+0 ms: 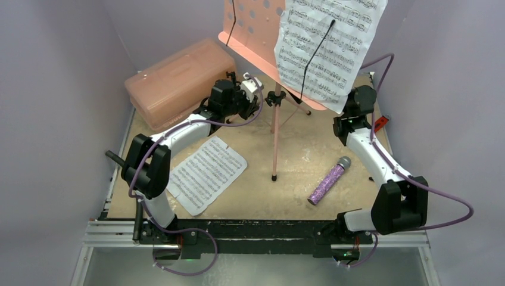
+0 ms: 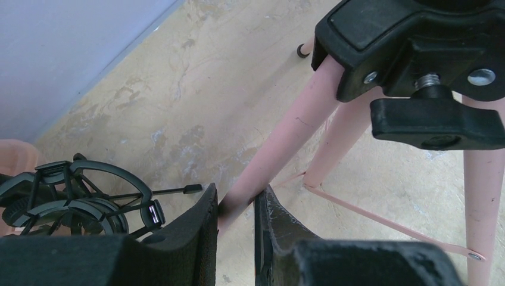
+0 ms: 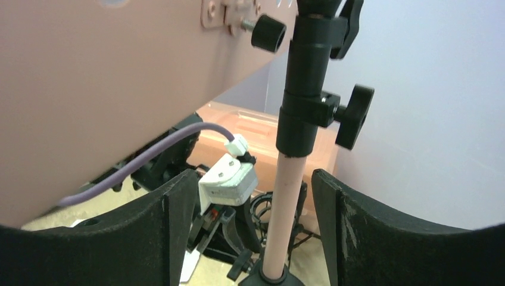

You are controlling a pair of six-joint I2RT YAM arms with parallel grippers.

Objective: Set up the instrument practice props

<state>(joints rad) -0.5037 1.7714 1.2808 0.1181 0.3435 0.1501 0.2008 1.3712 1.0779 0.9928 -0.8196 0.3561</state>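
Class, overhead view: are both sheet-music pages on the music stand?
No: one sheet-music page rests on the pink music stand; the second page lies flat on the table.

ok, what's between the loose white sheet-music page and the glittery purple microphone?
Top view: a thin pink leg of the perforated music stand, its foot between white sheet-music page and glittery purple microphone.

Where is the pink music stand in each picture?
Top external: the pink music stand stands at top centre, its pole running down the middle.
Left wrist: its pink legs fill the centre and right; the left gripper is shut on one.
Right wrist: its pole rises mid-picture between the right gripper's open fingers.
Shared landmark: the big pink case, left of the stand from above, behind the pole from the right wrist.
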